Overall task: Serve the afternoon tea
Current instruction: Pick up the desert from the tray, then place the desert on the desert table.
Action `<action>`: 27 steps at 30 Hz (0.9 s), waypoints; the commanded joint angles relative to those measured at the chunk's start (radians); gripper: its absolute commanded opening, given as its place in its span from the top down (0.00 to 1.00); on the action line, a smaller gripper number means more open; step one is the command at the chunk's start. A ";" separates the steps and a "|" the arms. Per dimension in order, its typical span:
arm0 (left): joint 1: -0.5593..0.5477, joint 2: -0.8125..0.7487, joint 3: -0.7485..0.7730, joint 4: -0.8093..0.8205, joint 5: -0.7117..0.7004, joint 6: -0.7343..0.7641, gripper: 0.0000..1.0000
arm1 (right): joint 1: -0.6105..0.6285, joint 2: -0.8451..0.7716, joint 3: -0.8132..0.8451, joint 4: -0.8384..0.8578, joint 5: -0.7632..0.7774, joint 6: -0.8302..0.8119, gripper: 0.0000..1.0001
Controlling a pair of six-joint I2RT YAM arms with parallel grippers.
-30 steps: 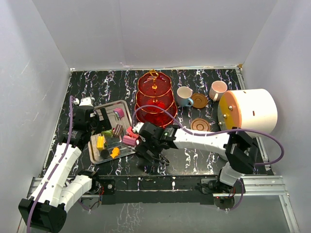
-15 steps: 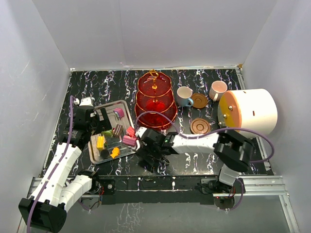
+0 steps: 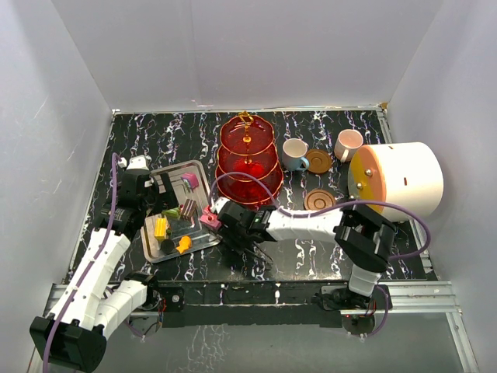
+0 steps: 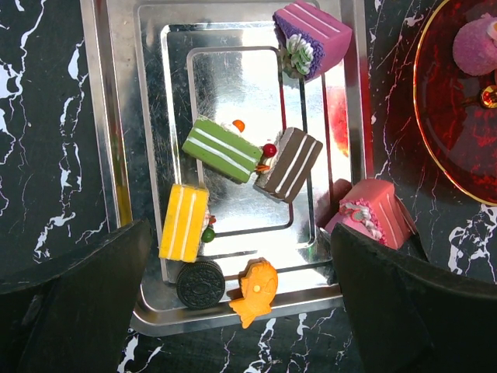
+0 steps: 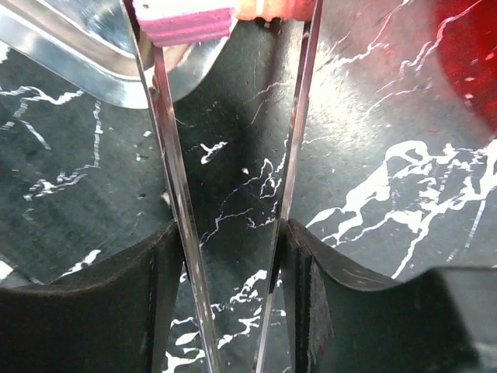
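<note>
Right pincer has just come down a little at the tray's right rim, and its clear fingers have drawn in from wide to a narrow stance with the pink slice between their tips. From the wrist view I judge it pinched, though I cannot tell if it is clear of the rim yet. That reads to me as the pick of one sweet begun, with the red three-tier stand just above it in the frame as the likely place to set it. Left pincer hangs wide over the silver tray, holding nothing. Lying in the tray are a purple slice, a green one, a brown one, a yellow one, a dark biscuit and an orange fish-shaped sweet. One pink sweet sits on a stand tier. Blue cup and pink cup stand off their saucers at upper right.
</note>
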State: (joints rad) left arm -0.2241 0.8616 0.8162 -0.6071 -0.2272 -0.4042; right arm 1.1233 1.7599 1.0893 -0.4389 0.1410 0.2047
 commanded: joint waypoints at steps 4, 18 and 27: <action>0.006 -0.009 0.001 -0.013 -0.015 -0.003 0.01 | -0.004 -0.102 0.244 -0.074 -0.051 0.001 0.53; 0.005 -0.050 0.003 -0.027 -0.052 -0.020 0.01 | -0.009 -0.033 0.403 -0.188 -0.098 0.049 0.52; 0.006 -0.080 0.003 -0.033 -0.073 -0.028 0.01 | -0.065 -0.278 0.150 -0.148 -0.022 0.314 0.51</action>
State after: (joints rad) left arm -0.2241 0.7952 0.8162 -0.6220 -0.2790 -0.4274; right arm 1.1007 1.6604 1.3346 -0.6437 0.0677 0.3553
